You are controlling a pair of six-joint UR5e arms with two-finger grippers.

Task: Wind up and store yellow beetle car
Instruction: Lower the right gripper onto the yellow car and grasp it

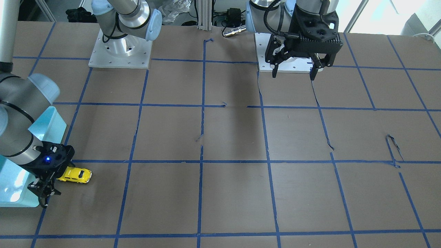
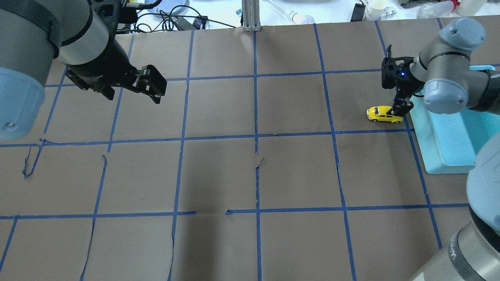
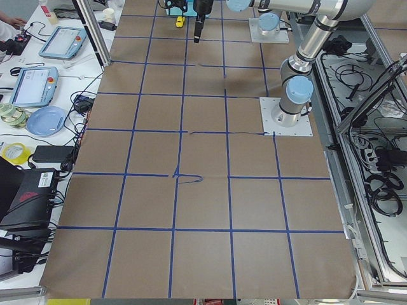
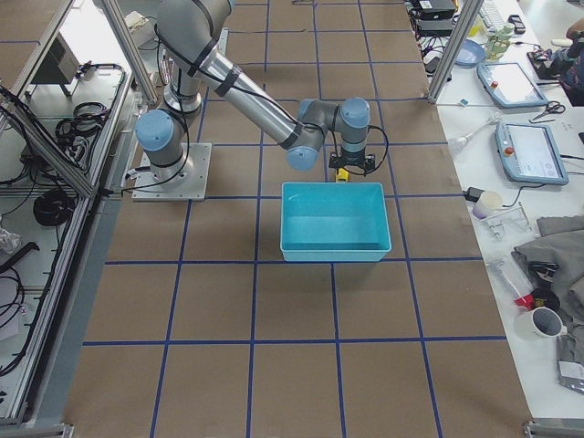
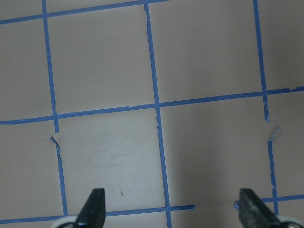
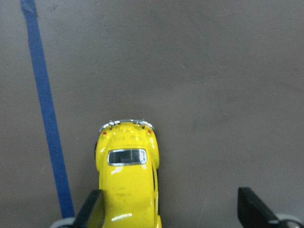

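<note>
Yellow beetle car (image 6: 127,183) stands on the brown table (image 2: 254,175) below the spread fingers of the right gripper (image 6: 173,211), not grasped. A blue bin (image 2: 437,148) sits just beside that gripper. The left gripper (image 1: 293,74) hangs far from the car, fingers parted, holding nothing.

In the right wrist view the car (image 6: 127,185) runs off the bottom edge, front end unseen. From across the table the right gripper (image 1: 46,196) covers one end of it, and the arm (image 1: 17,137) hides much of the bin (image 1: 55,120). From the table's left end the car is only a yellow speck.
</note>
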